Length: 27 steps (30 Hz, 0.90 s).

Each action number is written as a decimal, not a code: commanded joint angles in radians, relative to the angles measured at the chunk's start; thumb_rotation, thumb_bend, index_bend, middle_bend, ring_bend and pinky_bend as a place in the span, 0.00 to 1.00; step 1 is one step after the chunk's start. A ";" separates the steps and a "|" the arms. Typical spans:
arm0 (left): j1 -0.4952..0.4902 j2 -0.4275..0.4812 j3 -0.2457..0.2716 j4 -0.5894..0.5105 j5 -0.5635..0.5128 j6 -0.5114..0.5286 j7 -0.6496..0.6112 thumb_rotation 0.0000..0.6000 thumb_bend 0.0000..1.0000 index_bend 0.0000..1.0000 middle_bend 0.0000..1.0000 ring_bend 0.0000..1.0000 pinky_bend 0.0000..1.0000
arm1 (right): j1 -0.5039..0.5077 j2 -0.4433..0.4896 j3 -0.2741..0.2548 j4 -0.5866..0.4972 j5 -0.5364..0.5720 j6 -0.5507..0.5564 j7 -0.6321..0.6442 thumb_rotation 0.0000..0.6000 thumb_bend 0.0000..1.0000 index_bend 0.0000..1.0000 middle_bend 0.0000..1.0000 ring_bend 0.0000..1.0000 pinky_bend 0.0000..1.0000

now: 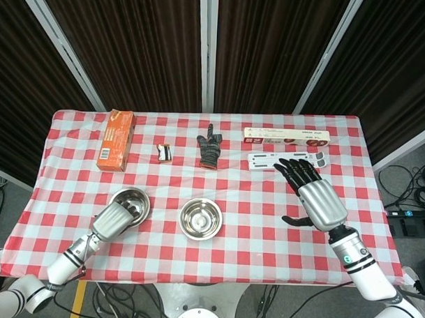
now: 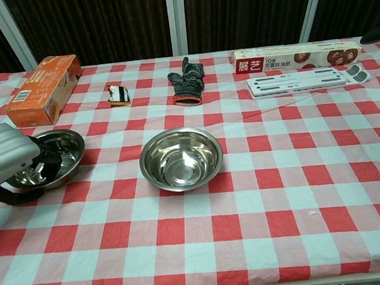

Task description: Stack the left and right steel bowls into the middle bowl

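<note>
The left steel bowl [image 1: 132, 199] [image 2: 57, 152] sits on the checked cloth at the left. My left hand [image 1: 115, 220] [image 2: 3, 162] is at its near rim, with its fingers [image 2: 46, 162] inside the bowl and its thumb against the outside, gripping the rim. The middle steel bowl [image 1: 201, 218] [image 2: 181, 158] stands alone at the table's centre. No other bowl shows. My right hand [image 1: 314, 196] hovers flat over the right side with fingers spread, holding nothing. Only a dark sliver of it reaches the chest view's right edge.
An orange box [image 1: 116, 139] [image 2: 43, 89] lies at the back left. A small black-and-white packet [image 1: 164, 152], a dark work glove [image 1: 210, 148] [image 2: 187, 81], a long wrap box [image 1: 286, 136] [image 2: 296, 56] and a white strip [image 2: 305, 79] line the back.
</note>
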 commanded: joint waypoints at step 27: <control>-0.097 0.024 -0.029 -0.113 0.014 0.023 0.089 1.00 0.37 0.70 0.72 0.63 0.75 | -0.020 0.010 0.022 0.020 0.010 0.029 0.052 1.00 0.00 0.00 0.03 0.00 0.04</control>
